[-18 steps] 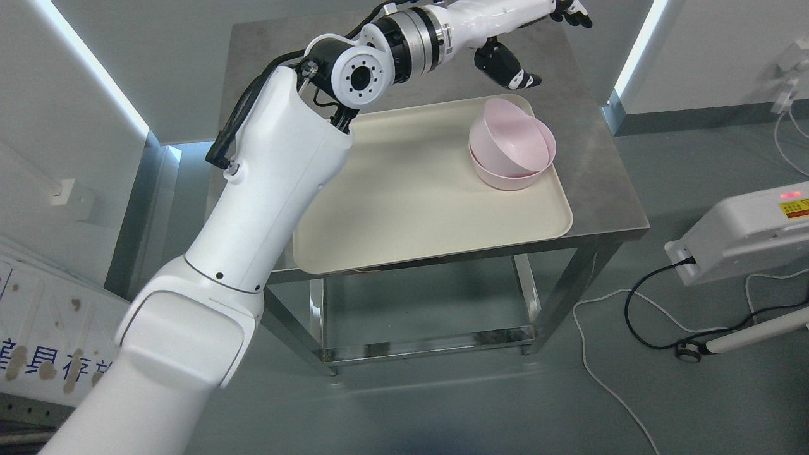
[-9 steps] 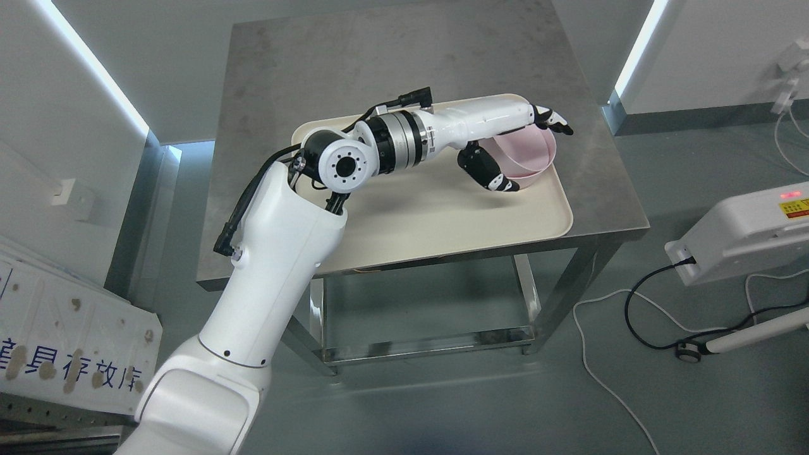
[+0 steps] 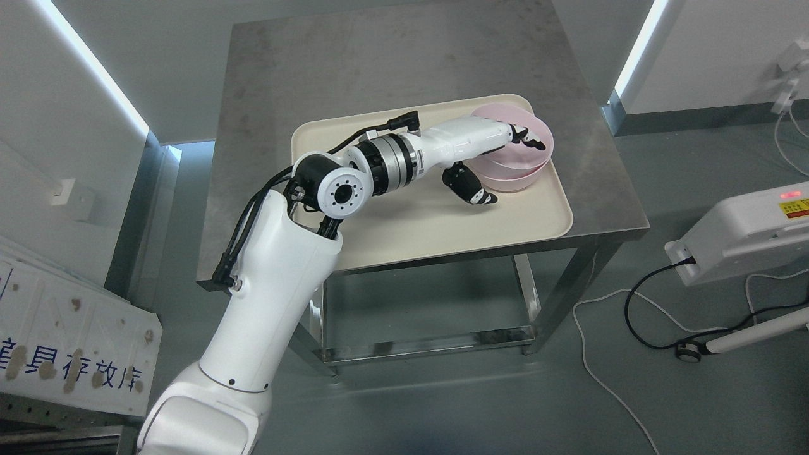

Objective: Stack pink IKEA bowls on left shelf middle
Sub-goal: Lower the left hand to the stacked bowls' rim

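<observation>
Two pink bowls (image 3: 519, 179), one nested in the other, sit at the far right corner of a cream tray (image 3: 411, 221) on a steel table (image 3: 379, 63). My left arm comes in from the lower left and stretches across the tray to them. The left hand (image 3: 513, 170) is open at the bowls' near left rim. Its fingers (image 3: 529, 138) reach over the rim into the upper bowl, and its thumb (image 3: 474, 189) hangs outside the wall, just above the tray. The right arm is out of view.
The table's right and front edges lie close to the tray. On the floor at the right stand a white device (image 3: 746, 234) with a red light and loose cables (image 3: 638, 316). A white panel (image 3: 69, 341) with blue characters leans at the lower left.
My left arm has dropped from high over the table's far side down to the bowls. The hand now straddles the rim, and the upper bowl sits flatter in the lower one.
</observation>
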{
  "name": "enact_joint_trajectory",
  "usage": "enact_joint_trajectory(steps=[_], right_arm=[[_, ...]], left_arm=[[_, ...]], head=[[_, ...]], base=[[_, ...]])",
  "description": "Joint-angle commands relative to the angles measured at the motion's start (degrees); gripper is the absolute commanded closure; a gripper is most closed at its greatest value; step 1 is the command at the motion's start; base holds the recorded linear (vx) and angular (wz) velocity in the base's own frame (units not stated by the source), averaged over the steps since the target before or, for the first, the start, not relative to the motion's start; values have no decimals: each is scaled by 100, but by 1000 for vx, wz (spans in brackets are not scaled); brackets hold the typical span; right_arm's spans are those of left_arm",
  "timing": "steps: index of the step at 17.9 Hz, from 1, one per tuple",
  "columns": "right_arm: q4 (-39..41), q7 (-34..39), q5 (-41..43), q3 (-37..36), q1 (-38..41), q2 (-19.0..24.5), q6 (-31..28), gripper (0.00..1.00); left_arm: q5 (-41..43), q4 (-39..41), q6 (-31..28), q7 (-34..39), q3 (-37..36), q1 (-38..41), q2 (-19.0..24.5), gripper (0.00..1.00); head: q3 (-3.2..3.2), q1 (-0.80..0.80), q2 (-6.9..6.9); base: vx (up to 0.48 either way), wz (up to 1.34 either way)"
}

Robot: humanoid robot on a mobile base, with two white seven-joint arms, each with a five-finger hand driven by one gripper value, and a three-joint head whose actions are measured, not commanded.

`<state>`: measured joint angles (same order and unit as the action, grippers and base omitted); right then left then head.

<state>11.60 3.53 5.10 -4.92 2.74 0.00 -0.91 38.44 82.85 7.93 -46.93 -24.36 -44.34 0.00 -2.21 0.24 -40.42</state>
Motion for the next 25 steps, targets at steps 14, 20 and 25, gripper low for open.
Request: enact_joint_trajectory(steps=[14, 20, 25], right_arm=[[0, -1, 0, 0, -2, -100, 20, 0], [0, -1, 0, 0, -2, -100, 20, 0], [0, -1, 0, 0, -2, -100, 20, 0]], left_arm=[[-250, 240, 253, 606, -174, 566, 100, 23], [260, 91, 183, 588, -87, 277, 100, 28], [594, -190, 174, 571, -174, 224, 100, 36]], head=[[0, 0, 0], [0, 0, 0], [0, 0, 0]], base=[[0, 0], [0, 0], [0, 0]])
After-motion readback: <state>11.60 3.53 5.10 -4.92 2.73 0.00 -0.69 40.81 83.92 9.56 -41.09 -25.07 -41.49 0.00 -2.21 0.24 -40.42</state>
